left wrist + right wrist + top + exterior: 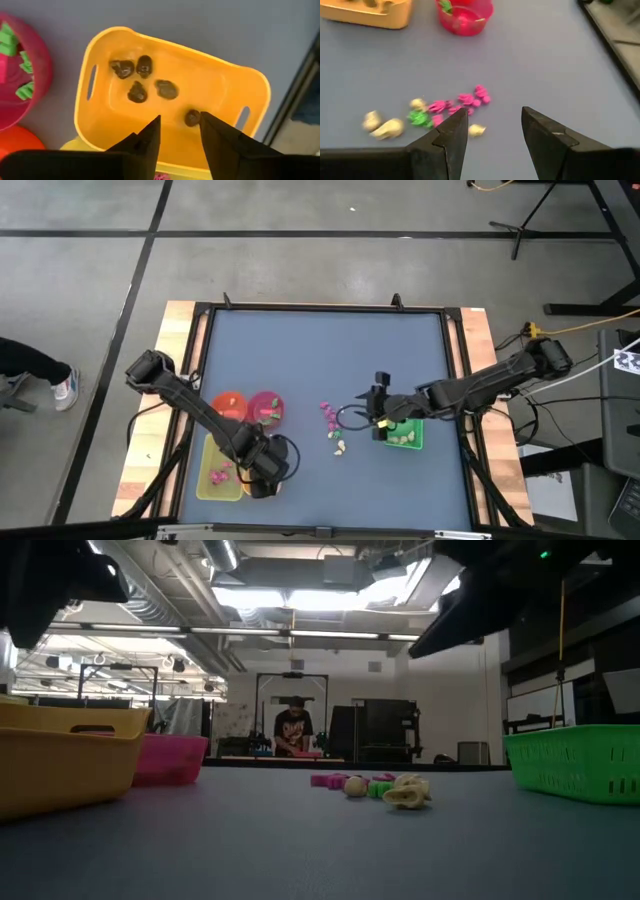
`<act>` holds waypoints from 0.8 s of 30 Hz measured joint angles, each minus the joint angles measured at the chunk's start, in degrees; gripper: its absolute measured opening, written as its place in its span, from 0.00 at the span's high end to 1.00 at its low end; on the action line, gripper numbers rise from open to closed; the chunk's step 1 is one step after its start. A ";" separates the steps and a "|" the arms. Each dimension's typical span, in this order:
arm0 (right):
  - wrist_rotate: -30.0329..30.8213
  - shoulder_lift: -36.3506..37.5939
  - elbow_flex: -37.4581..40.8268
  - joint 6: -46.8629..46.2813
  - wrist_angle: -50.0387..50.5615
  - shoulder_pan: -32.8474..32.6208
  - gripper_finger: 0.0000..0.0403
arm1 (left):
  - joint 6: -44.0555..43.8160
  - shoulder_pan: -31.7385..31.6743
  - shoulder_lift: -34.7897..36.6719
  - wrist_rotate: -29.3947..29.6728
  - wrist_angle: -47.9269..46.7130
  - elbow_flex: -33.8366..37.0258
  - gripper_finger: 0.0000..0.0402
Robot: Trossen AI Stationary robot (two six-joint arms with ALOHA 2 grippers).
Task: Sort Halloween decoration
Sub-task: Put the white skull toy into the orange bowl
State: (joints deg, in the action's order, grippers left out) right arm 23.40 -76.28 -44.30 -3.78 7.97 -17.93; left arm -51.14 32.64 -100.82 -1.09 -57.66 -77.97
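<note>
Seen from above, the left pincer (pixel 262 480) hangs over the orange tray (pixel 212 481) at the worktop's (pixel 320 350) near left, while the right pincer (pixel 376 412) hovers beside the green tray (pixel 410 439), near the loose trinkets (pixel 333 425) mid-worktop. The left wrist view shows its fingers apart and empty above five dark brown trinkets (pixel 145 82) lying in the orange tray, so it should lift straight up without nudging the rim. The right wrist view shows fingers apart over magenta, green and cream pieces; best centre on one piece before closing.
</note>
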 joint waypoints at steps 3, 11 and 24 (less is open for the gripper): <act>0.81 -2.92 0.03 1.55 -1.92 1.24 0.54 | -1.30 0.20 0.00 0.40 -0.34 0.00 0.63; -11.98 -10.32 0.03 6.57 -7.65 7.37 0.54 | -1.28 -0.26 0.00 0.51 -0.22 0.00 0.53; -24.60 -20.33 0.05 14.89 -11.79 13.55 0.54 | -1.26 -0.26 0.00 1.20 0.36 0.00 0.52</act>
State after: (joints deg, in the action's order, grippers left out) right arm -1.20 -96.60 -44.25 11.11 -3.82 -4.38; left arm -52.40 32.38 -100.82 0.11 -57.30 -77.97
